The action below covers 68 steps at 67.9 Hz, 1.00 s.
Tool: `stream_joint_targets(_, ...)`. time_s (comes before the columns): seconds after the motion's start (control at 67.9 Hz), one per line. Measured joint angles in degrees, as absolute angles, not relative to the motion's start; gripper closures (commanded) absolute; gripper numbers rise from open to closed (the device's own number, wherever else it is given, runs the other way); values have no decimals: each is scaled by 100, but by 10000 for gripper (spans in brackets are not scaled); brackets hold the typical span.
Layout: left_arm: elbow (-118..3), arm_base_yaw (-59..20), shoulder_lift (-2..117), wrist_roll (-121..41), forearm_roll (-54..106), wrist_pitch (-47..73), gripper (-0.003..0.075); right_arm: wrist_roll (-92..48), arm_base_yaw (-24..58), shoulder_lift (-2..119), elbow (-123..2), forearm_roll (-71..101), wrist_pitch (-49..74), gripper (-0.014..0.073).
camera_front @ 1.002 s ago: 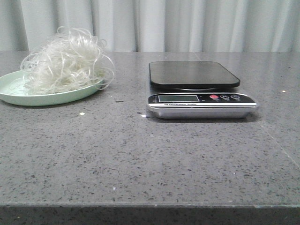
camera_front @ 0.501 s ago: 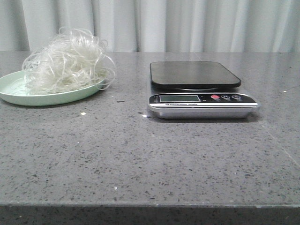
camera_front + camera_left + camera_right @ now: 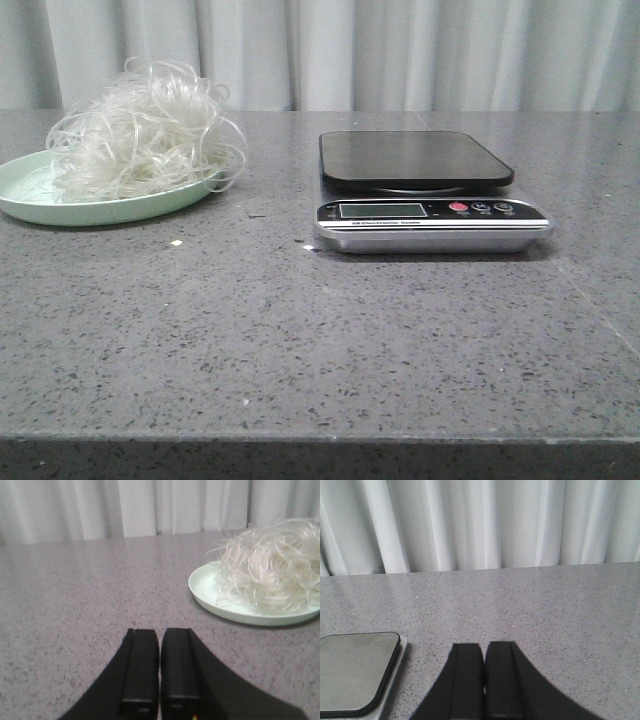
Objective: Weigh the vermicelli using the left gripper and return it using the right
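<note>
The vermicelli [image 3: 145,130] is a wispy whitish ball resting on a pale green plate [image 3: 40,205] at the far left of the table. It also shows in the left wrist view [image 3: 272,565] on the plate [image 3: 202,587]. A digital scale [image 3: 420,185] with a black platform stands right of centre, nothing on it; its corner shows in the right wrist view [image 3: 355,672]. My left gripper [image 3: 160,632] is shut and empty, low over the table, apart from the plate. My right gripper [image 3: 484,647] is shut and empty beside the scale. Neither gripper shows in the front view.
The grey speckled table [image 3: 300,330] has a front edge near the bottom of the front view. A white curtain [image 3: 400,50] hangs behind it. Small crumbs [image 3: 176,243] lie in front of the plate.
The front view has shifted very slightly; the vermicelli, plate and scale stay where they were. No gripper has taken hold of anything.
</note>
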State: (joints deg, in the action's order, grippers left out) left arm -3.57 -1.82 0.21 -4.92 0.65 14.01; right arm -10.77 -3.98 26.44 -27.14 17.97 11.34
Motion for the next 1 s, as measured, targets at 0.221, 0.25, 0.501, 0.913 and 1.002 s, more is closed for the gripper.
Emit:
stream_joint_targets(0.221, 25, -182, -22, -582, 65, 1099, 584, -1077, -398, 2644, -2714, 1804, 1145, 442)
stream_joint_targets(0.25, 25, -182, -22, -592, 65, 1077, 584, -1077, -398, 2644, -2714, 1804, 1145, 442)
stream_joint_targets(0.501, 25, -182, -22, -611, 65, 1046, 584, -1077, -398, 2644, -2714, 1804, 1145, 442)
stream_joint_targets(0.913, 25, -182, -22, -611, 65, 1046, 584, -1077, -398, 2644, -2714, 1804, 1145, 442)
stream_joint_targets(1.002, 25, -182, -22, -611, 65, 1046, 584, -1077, -398, 2644, -2714, 1804, 1145, 442)
